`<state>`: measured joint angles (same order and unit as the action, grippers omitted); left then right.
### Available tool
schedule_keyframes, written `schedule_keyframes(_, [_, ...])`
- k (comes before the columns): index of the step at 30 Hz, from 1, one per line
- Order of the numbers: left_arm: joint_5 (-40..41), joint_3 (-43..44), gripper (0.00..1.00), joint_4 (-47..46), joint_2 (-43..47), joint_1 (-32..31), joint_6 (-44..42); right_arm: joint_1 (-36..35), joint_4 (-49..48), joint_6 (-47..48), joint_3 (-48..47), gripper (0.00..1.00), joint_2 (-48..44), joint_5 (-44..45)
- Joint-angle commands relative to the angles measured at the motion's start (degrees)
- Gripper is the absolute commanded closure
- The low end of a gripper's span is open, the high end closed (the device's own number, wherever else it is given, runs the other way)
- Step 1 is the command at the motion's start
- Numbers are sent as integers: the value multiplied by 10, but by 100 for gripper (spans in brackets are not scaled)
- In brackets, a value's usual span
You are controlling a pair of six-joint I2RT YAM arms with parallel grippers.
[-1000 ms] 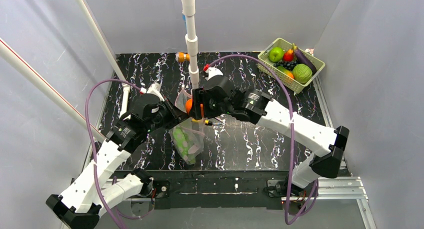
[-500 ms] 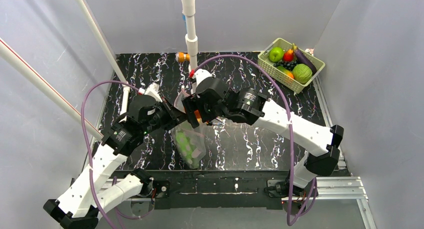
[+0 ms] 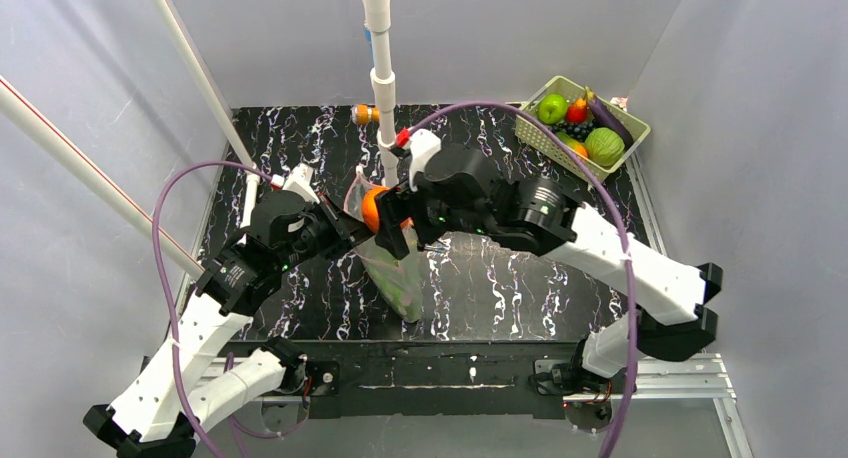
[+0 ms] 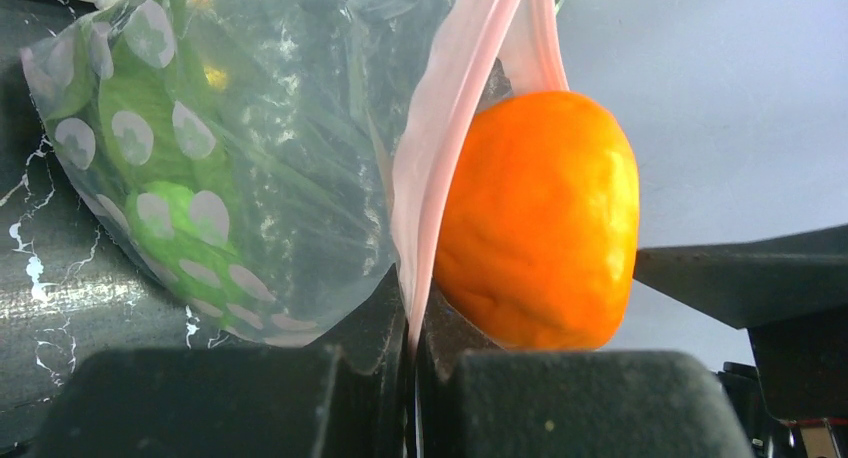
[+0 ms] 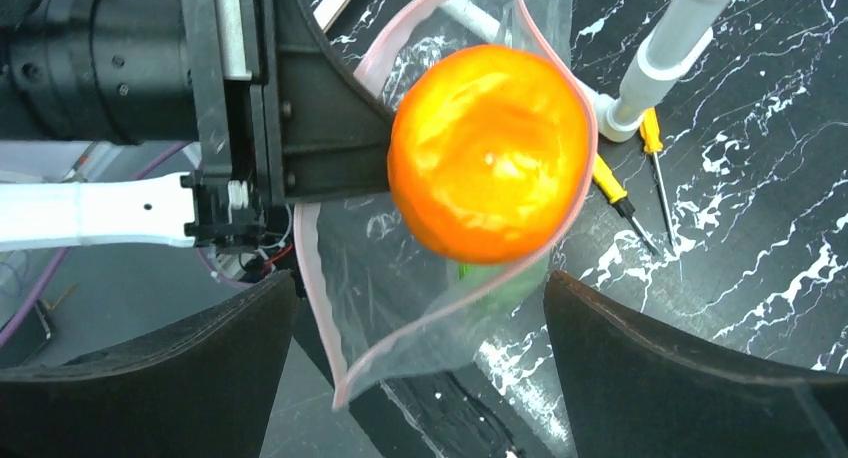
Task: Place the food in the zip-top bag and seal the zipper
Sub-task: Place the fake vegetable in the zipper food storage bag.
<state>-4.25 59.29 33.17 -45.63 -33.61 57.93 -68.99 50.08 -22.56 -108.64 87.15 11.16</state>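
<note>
Left gripper [image 4: 410, 378]: pinched on the zipper [image 4: 440, 158] of the zip-top bag [image 4: 250, 178].
Right gripper [image 5: 420, 288]: spread; orange ball [image 5: 487, 166] just ahead, in the bag mouth.

**Arms meet at mid-table**

The left arm [image 3: 200, 323] reaches far and rightward, with the left gripper [image 4: 410, 363] clamped tight on the pink edge of the zip-top bag [image 4: 250, 178]. The right arm [image 3: 620, 258] stretches leftward to meet it, with the right gripper [image 5: 420, 373] spread wide and angled downward.
</note>
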Motion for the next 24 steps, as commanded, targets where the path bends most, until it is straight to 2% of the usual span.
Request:
schedule_keyframes(1, [11, 14, 100, -9, 10, -2, -4, 0, -59, -34, 62, 7, -63, 2])
schedule_keyframes(7, [10, 8, 100, -10, 14, -2, -2, -1, -76, -163, 132, 31, -89, 51])
schedule_keyframes(10, [11, 8, 100, -12, 14, -2, -2, -5, -107, -205, 166, 34, -90, 44])
schedule_keyframes(13, [4, 7, 100, -13, 7, -2, 0, -7, -95, -207, 153, 36, -66, 56])
schedule_keyframes(15, [-4, 6, 100, -15, 4, -2, 3, -10, -71, -194, 139, 47, -51, 80])
schedule_keyframes(18, [-9, 6, 100, -13, 8, -2, 2, -23, -52, -156, 116, 70, -42, 118])
schedule_keyframes(20, [0, 11, 100, -2, 12, -2, -3, -34, -63, -123, 111, 89, -49, 129])
schedule_keyframes(21, [6, 16, 100, 8, 16, -2, -8, -36, -67, -112, 111, 95, -55, 139])
schedule_keyframes(22, [16, 22, 100, 21, 17, -2, -14, -36, -74, -103, 113, 99, -61, 146])
schedule_keyframes(24, [57, 38, 100, 55, 22, -2, -24, -36, -86, -92, 120, 99, -74, 169])
